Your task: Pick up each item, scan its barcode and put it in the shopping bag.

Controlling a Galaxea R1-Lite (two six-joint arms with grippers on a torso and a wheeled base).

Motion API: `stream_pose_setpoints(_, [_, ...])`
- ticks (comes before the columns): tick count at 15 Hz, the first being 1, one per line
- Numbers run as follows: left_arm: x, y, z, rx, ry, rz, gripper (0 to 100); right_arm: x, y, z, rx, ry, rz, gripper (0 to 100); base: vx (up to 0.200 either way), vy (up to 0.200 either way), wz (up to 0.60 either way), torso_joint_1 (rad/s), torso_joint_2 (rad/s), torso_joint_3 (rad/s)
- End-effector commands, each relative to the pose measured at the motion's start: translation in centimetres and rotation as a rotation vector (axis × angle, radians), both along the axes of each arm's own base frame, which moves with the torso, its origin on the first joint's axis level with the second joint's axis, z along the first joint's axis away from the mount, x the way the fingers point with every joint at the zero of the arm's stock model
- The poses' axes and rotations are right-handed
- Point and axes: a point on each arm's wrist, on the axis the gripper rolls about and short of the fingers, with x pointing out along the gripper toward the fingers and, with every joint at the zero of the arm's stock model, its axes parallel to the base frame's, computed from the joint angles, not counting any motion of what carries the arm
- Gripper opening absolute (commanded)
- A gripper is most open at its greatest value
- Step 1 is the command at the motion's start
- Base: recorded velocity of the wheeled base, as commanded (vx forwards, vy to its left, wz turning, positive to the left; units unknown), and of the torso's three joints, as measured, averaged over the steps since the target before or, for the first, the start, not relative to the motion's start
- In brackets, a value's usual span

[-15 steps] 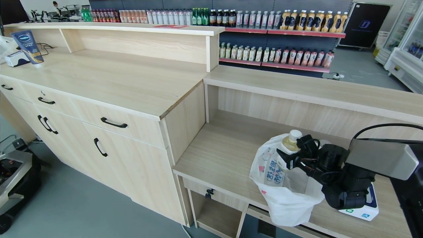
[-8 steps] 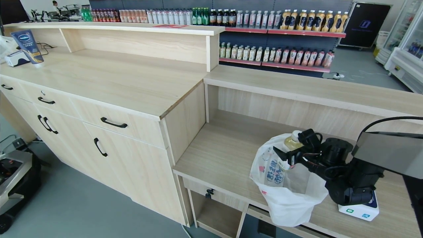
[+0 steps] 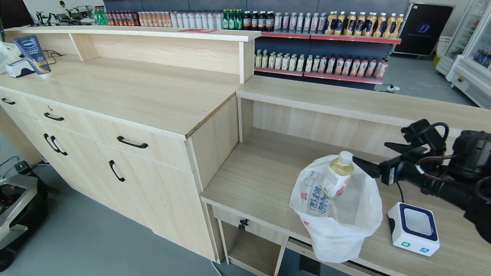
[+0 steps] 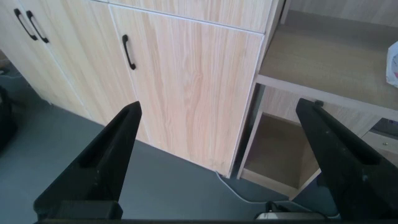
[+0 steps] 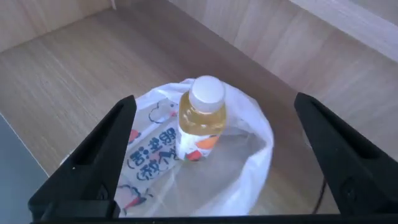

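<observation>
Leaning a bit inside the white shopping bag [image 3: 333, 234], the bottle [image 3: 337, 177] pokes its cap above the rim. Bag sits on the lower tabletop [image 3: 264, 172], w/ the scanner [image 3: 413, 228] just beside it. Right gripper [image 3: 370, 152] hangs near the bottle, not touching, jaws wide & empty. Left gripper [image 4: 217, 107] is low by the cabinet doors [image 4: 193, 81], jaws wide too, holding nothing.
</observation>
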Motion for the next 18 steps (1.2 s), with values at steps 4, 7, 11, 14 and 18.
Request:
stream_pose_setpoints(4, [0.0, 0.0, 0.0, 0.001, -0.001, 0.0, 100, -9.2, -6.0, 4.3, -0.092, -0.005, -0.374, 100, 0.0, 0.0, -0.6, 0.001, 0.0, 0.004])
stream_pose_setpoints(7, [0.0, 0.0, 0.0, 0.001, -0.001, 0.002, 100, -9.9, -8.1, 3.8, -0.11, 0.043, -0.64, 100, 0.0, 0.0, -0.6, -0.002, 0.0, 0.006])
stream_pose_setpoints(11, [0.0, 0.0, 0.0, 0.001, -0.001, 0.0, 100, -8.0, -9.6, 1.3, -0.095, 0.173, -0.845, 100, 0.0, 0.0, -0.6, 0.004, 0.0, 0.002])
stream_pose_setpoints(14, [0.0, 0.0, 0.0, 0.0, -0.001, 0.003, 100, -6.9, -14.6, -3.0, -0.081, 0.387, -0.954, 100, 0.0, 0.0, 0.0, 0.0, 0.0, 0.0])
stream_pose_setpoints(18, [0.0, 0.0, 0.0, 0.001, -0.001, 0.002, 100, -3.8, -19.4, -4.9, -0.18, 0.455, -0.974, 100, 0.0, 0.0, 0.0, 0.0, 0.0, 0.0])
